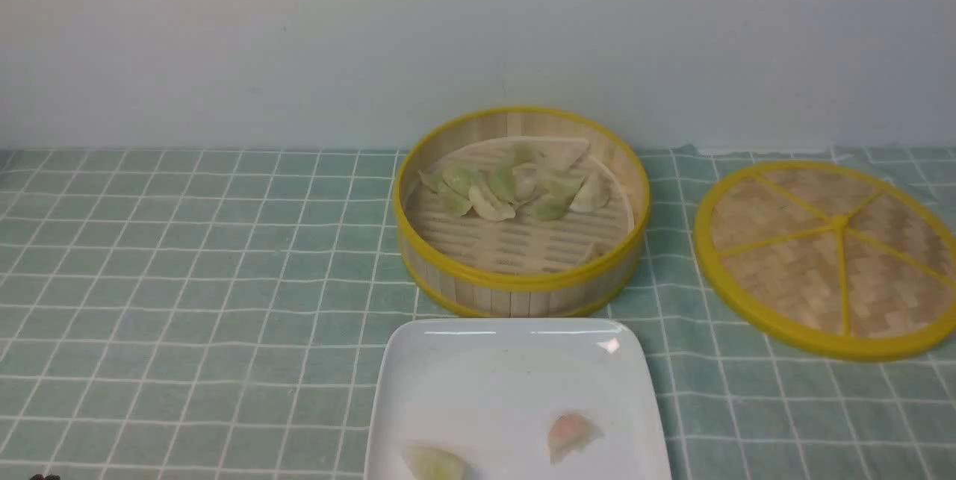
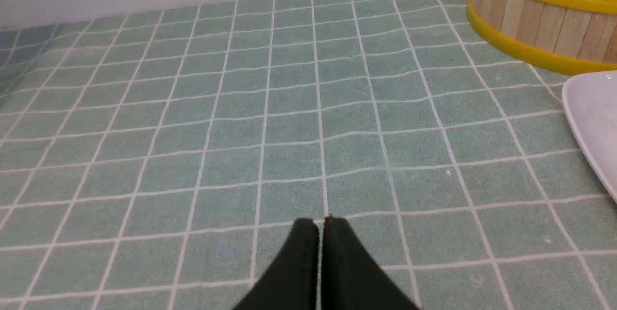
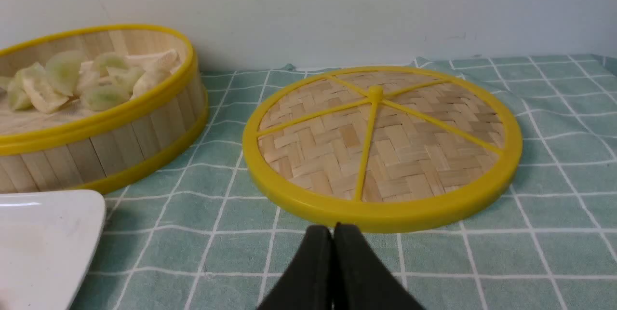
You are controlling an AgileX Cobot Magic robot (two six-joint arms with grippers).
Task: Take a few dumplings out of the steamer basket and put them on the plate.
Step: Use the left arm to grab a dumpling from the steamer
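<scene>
The steamer basket [image 1: 521, 282] stands at the table's middle back with several pale green and whitish dumplings [image 1: 508, 189] piled on its floor. The white square plate [image 1: 515, 383] lies just in front of it and holds a pinkish-orange dumpling [image 1: 571, 435] and a pale green dumpling [image 1: 435, 463]. My left gripper [image 2: 321, 221] is shut and empty over bare cloth, left of the plate [image 2: 595, 122] and basket [image 2: 540, 25]. My right gripper [image 3: 332, 227] is shut and empty, just short of the lid's rim, right of the plate [image 3: 43, 233] and basket [image 3: 101, 141]. Only the tip of my left gripper shows in the front view.
A flat woven lid with yellow spokes [image 1: 833, 256] lies right of the basket, also in the right wrist view [image 3: 381, 146]. A green checked cloth [image 1: 187, 278] covers the table. A pale wall stands close behind the basket.
</scene>
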